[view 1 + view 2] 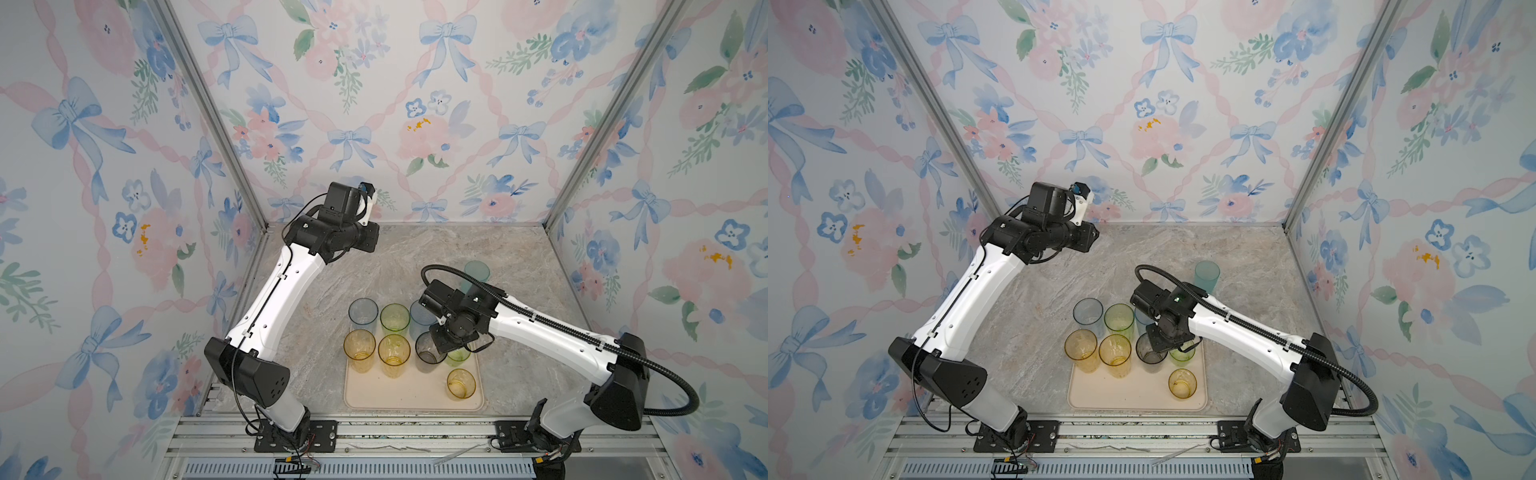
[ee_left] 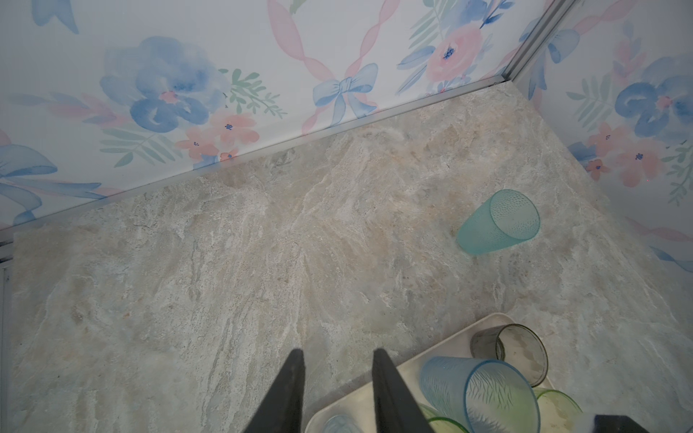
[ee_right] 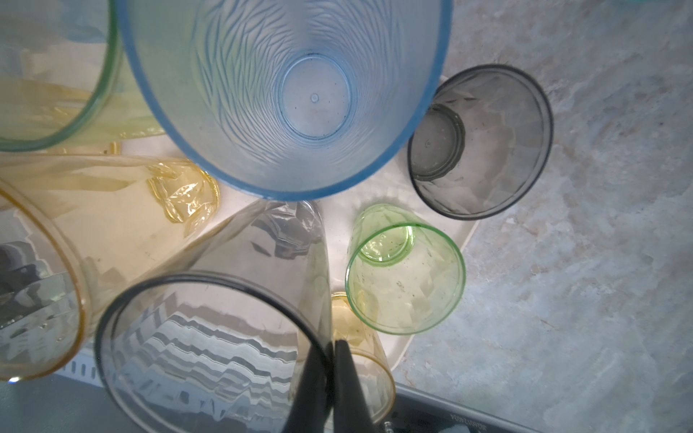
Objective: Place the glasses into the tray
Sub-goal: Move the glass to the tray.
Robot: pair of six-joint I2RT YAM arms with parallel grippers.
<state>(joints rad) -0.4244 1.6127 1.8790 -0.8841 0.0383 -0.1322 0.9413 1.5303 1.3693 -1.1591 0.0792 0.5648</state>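
Note:
The cream tray (image 1: 411,399) lies at the front of the table and holds several glasses. Among them are a blue-grey one (image 1: 363,316), a green one (image 1: 395,318), two amber ones (image 1: 359,349) and a short amber one (image 1: 460,384). My right gripper (image 3: 332,345) is shut on the rim of the tall smoky grey glass (image 3: 210,337), one finger inside and one outside. This glass (image 1: 428,349) is over the tray's middle. A teal glass (image 1: 477,274) stands on the table behind the tray. My left gripper (image 2: 338,354) hangs open and empty above bare table, beside the tray's far left corner.
Floral walls close the table on three sides. A short grey glass (image 3: 483,142) and a short green glass (image 3: 405,277) sit close to the tray's right rim under my right wrist. A tall blue glass (image 3: 285,93) stands just behind the held one. Metal rails (image 1: 415,432) run along the front.

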